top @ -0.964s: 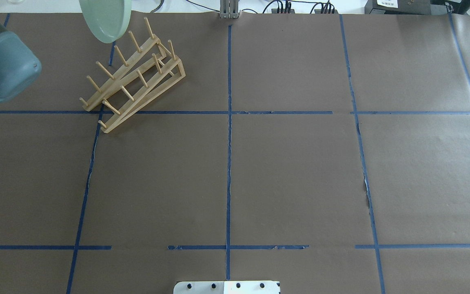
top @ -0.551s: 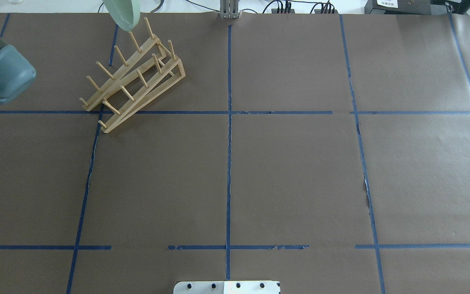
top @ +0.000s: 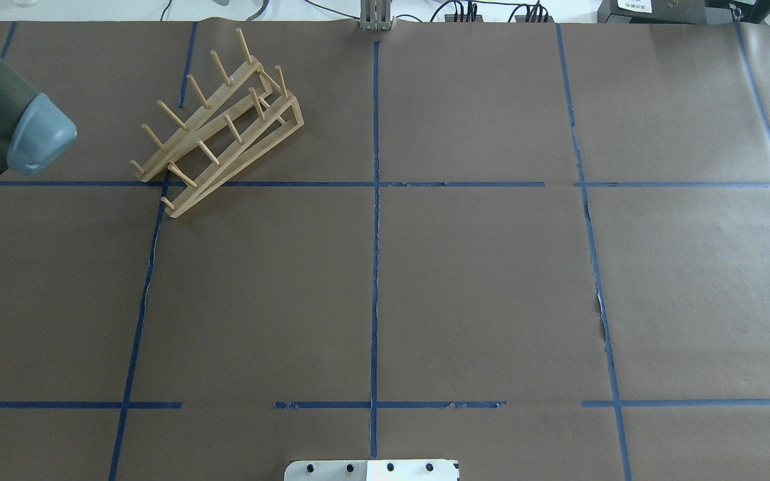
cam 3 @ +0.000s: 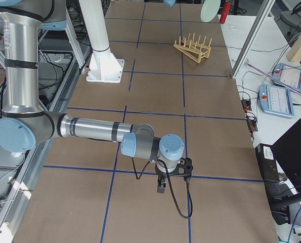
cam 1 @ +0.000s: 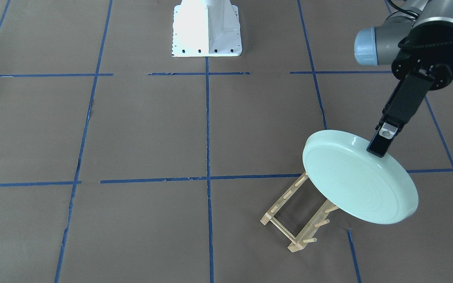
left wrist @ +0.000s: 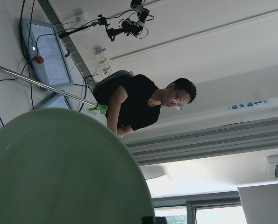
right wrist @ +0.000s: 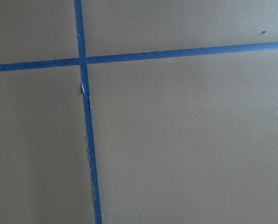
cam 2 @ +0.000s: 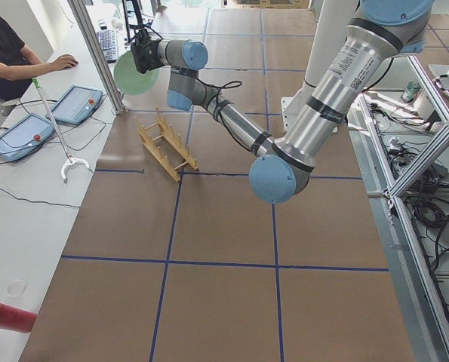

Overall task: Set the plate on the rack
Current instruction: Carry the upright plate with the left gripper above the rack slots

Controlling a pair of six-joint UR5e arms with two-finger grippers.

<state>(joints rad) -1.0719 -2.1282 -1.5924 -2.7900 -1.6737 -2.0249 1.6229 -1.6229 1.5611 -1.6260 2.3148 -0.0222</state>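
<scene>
My left gripper (cam 1: 379,147) is shut on the upper rim of the pale mint-green plate (cam 1: 358,181). It holds the plate tilted in the air above the far end of the light-wood rack (cam 1: 294,220). The plate also shows in the exterior left view (cam 2: 133,74), in the exterior right view (cam 3: 209,10) and large in the left wrist view (left wrist: 59,172). It is out of the overhead view, where the rack (top: 218,127) stands with nothing in it. My right gripper (cam 3: 161,185) hangs low over the brown paper far from the rack; I cannot tell whether it is open or shut.
The robot's white base (cam 1: 207,27) is at the table's robot side. An operator (cam 2: 5,45) sits beyond the far edge by two tablets (cam 2: 73,102). A metal post (cam 2: 96,53) stands near the rack. A red cylinder (cam 2: 5,317) lies off the table.
The plate has moved out past the top edge of the overhead view. The left arm's elbow has shifted a little right and down. The rack has not moved.
</scene>
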